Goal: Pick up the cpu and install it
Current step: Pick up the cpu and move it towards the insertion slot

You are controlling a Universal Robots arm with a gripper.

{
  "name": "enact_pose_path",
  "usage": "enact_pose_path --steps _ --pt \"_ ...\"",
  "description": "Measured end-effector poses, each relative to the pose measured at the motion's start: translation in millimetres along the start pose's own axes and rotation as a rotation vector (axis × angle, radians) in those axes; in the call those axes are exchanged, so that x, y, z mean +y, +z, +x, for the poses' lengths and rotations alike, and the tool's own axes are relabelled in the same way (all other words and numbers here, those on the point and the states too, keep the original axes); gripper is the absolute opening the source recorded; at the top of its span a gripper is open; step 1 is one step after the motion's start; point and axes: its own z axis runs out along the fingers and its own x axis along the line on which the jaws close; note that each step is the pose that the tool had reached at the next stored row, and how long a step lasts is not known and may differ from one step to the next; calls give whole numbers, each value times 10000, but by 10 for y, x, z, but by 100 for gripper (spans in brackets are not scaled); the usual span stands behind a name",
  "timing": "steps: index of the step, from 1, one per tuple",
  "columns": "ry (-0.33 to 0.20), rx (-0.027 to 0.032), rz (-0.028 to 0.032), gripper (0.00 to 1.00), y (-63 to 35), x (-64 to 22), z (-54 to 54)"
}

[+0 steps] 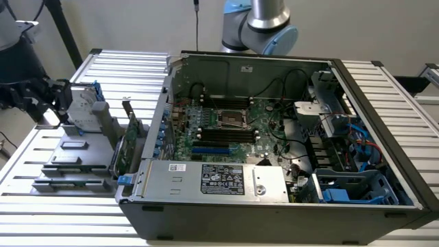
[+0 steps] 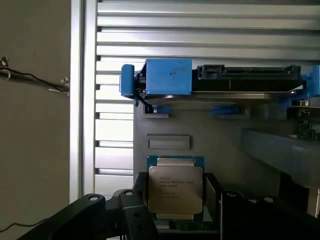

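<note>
The fingers (image 2: 141, 200) were clamped on the cpu (image 2: 175, 186), one dark finger against each of two opposite edges. Its silvery top with printed lettering faced the wrist camera, and a green rim showed around it. The cpu was over the grey tray (image 2: 200, 135), just beside a shallow rectangular slot (image 2: 168, 142) in it; whether it touched the tray could not be told. Near it the hard drive (image 2: 240, 80) with blue rails stood on edge in the tray. In the exterior view the tray (image 1: 75, 154) sat on the slatted worktop (image 1: 61, 216) at the exterior view's left, just beside the open case (image 1: 274, 221), with green cards (image 1: 127, 141) upright at the tray's near side to the case. The board (image 1: 226, 136) lay flat in the case, its socket (image 1: 232, 119) well apart from the tray. The arm (image 1: 264, 20) rose behind the case
</note>
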Motion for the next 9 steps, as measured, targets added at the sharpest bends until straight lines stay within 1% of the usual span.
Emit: enact_pose_path --steps 9 --pt "-1 3 1 55 -418 19 -343"
